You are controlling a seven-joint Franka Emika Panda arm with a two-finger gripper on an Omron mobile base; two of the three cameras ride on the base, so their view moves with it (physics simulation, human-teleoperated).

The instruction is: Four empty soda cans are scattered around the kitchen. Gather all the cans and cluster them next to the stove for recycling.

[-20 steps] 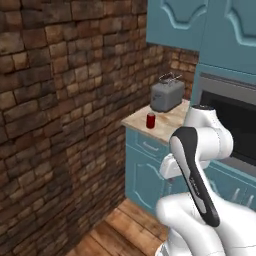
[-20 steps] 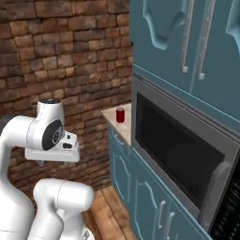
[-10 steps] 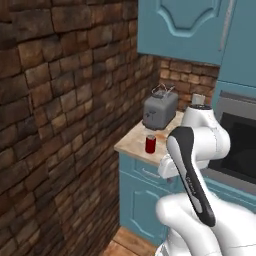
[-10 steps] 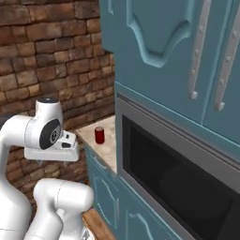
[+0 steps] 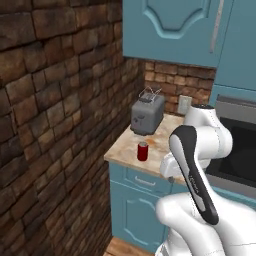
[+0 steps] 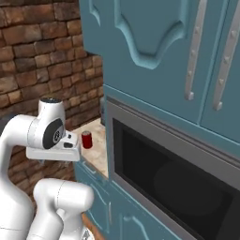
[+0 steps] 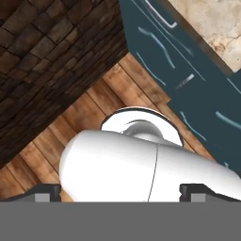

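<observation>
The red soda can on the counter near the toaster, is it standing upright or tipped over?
Upright. The soda can stands on its base on the counter, silver top up, before the toaster.

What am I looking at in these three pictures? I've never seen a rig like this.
It is a simulated kitchen with a white robot arm on a driving base. Two pictures come from cameras on the base, behind the arm to its left and right. The third comes from a camera on the hand, aimed down at the wooden floor and teal cabinet fronts. On the beige counter stand a red soda can and, behind it, a grey toaster. A built-in microwave sits to the right. The jaws stand open, holding nothing.
</observation>
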